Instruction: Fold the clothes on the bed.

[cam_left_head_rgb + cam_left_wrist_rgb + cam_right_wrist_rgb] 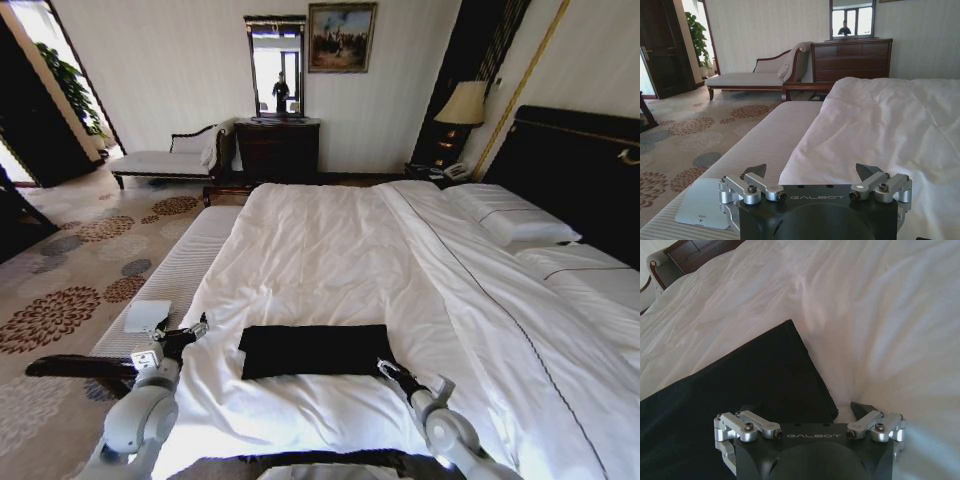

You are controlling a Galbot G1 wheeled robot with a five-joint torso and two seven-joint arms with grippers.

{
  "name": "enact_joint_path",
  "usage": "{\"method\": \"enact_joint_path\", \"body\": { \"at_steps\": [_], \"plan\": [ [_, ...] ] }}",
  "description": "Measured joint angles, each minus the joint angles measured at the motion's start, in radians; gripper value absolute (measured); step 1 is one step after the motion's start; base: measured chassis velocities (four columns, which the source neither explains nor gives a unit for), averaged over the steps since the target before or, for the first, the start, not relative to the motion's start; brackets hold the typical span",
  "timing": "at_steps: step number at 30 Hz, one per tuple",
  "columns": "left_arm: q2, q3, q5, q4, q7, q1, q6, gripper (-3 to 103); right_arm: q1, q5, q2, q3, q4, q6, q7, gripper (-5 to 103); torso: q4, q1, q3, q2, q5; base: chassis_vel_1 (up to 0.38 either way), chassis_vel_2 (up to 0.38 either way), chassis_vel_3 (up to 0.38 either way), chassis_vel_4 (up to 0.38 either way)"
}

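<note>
Our left gripper [190, 331] spread and empty beside the bed [330, 230], our right gripper [386, 369] spread at the corner of the folded T-shirt [315, 350], grasping nothing

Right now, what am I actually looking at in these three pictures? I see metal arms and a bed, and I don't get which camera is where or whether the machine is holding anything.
This is a wheeled robot with two arms, standing at the side of a large bed. The wide picture comes from a camera on its head, looking down; its left arm shows on the left, its right arm on the right. The other two pictures come from small cameras on each wrist, so the black block with silver fingers at the bottom is that arm's own gripper.

On the white bedding lies a black T-shirt, already folded into a neat rectangle. The left gripper is open near the mattress edge, beside the shirt and holding nothing. The right gripper is open at the shirt's right corner, not clamped on it. A pale flat object lies on the striped bench by the left gripper.
</note>
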Motion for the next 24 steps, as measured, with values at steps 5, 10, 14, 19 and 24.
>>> {"method": "enact_joint_path", "body": {
  "at_steps": [5, 10, 14, 19, 24],
  "plan": [
    [0.006, 0.002, 0.0, 0.009, -0.001, 0.0, 0.002, 100, 0.0, 0.027, 0.017, -0.006, -0.005, 0.025, -0.035, 100, -0.0006, 0.0, 0.0, 0.0, -0.0002, 0.0, 0.0, 0.0, 0.0],
    [0.008, 0.01, 0.001, 0.022, -0.009, -0.006, 0.013, 100, 0.01, 0.042, 0.047, -0.024, -0.006, 0.061, -0.08, 85, 0.0001, 0.0, 0.0, 0.0, 0.0009, 0.0, 0.0, 0.0, 0.0],
    [0.012, 0.007, 0.001, 0.026, -0.012, -0.007, 0.016, 100, 0.015, 0.042, 0.063, -0.034, -0.012, 0.067, -0.091, 74, -0.0002, 0.0, 0.0, 0.0, 0.0005, 0.0, 0.0, 0.0, 0.0],
    [0.018, -0.007, 0.0, 0.035, -0.014, -0.001, 0.016, 100, 0.028, 0.04, 0.082, -0.041, -0.023, 0.099, -0.118, 52, 0.0, 0.0, 0.0, 0.0, 0.0006, 0.0, 0.0, 0.0, 0.0],
    [0.015, -0.004, 0.001, 0.038, -0.019, 0.0, 0.016, 100, 0.037, 0.037, 0.093, -0.039, -0.03, 0.135, -0.125, 36, 0.0, 0.0, 0.0, 0.0, 0.0005, 0.0, 0.0, 0.0, 0.0]
  ]
}}
